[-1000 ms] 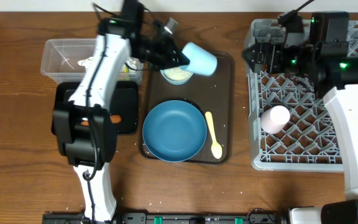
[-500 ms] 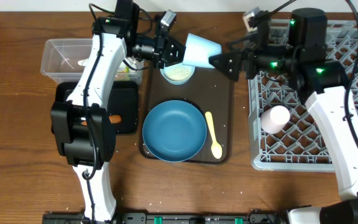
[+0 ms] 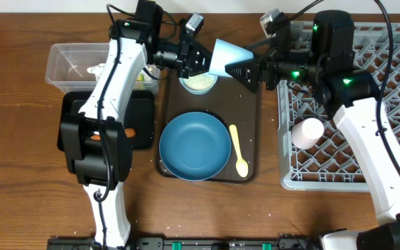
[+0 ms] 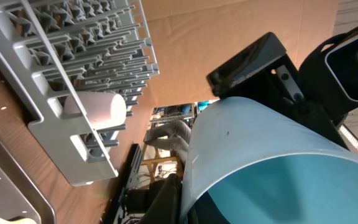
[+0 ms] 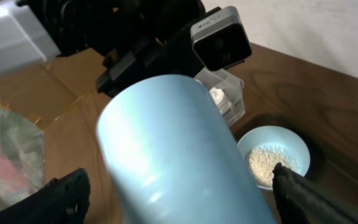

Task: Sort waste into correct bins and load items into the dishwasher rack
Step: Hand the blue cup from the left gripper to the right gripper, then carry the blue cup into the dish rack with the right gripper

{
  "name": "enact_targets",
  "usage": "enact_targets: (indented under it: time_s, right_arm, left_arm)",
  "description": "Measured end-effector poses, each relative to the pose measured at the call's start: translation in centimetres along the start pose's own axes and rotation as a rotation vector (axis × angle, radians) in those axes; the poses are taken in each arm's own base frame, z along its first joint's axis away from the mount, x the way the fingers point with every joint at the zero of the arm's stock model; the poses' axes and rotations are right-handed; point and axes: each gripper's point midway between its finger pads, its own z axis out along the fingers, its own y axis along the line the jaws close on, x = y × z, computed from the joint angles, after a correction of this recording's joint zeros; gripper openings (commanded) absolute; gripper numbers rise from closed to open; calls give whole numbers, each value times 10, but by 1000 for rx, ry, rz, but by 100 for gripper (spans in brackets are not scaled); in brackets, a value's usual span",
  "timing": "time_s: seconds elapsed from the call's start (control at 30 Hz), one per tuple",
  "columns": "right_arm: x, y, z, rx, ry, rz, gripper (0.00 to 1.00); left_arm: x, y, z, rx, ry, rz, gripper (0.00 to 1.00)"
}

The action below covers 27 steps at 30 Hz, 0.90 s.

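A brown wooden desk [image 3: 19, 173] seen from above, with a dark tray [image 3: 253, 114] at centre and a grey pegged rack [image 3: 339, 167] along the right edge. The blue cup [image 3: 226, 55] hangs in the air, tipped on its side, over the tray's far right corner, between the two arms and just left of the rack's wall. The left jaws are clamped on its left end. The right jaws stand wide, one finger [image 5: 64, 196] on either side of the cup (whether they touch it cannot be told).

Just beside and below the cup sits a bowl [image 3: 198, 83]. The right wrist view shows the rice [image 5: 267, 163] in it plainly. The left wrist view looks past the cup to the pink cup [image 4: 98, 109], standing upside down in the rack near the left wall.

Nearer on the tray lie the plate [image 3: 194, 146] and, just to its right, the spoon [image 3: 239, 153]. A narrow strip of bare wood parts tray from rack. At the left, the clear tub [image 3: 64, 59] sits behind the black tub [image 3: 144, 114], both partly hidden by the left arm.
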Motion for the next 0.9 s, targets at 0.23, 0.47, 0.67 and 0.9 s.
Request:
enact_targets:
  time_s: [0.23,0.47,0.67,0.9]
  right_arm:
    - [13,-4,6,-12,7,3,81]
    - [12,-1,6,-38,-3,-27,62]
    - [8,0,6,-46,-17,-43,54]
    - [6,-2,5,-37,-28,-51,45]
  left_arm:
    - [3,0,7,-1,15,-14,6]
    - [1,-2,3,9,8,-18,9]
    - [1,-2,2,8,6,-16,13]
    - [2,-1,5,3,12,-15,21]
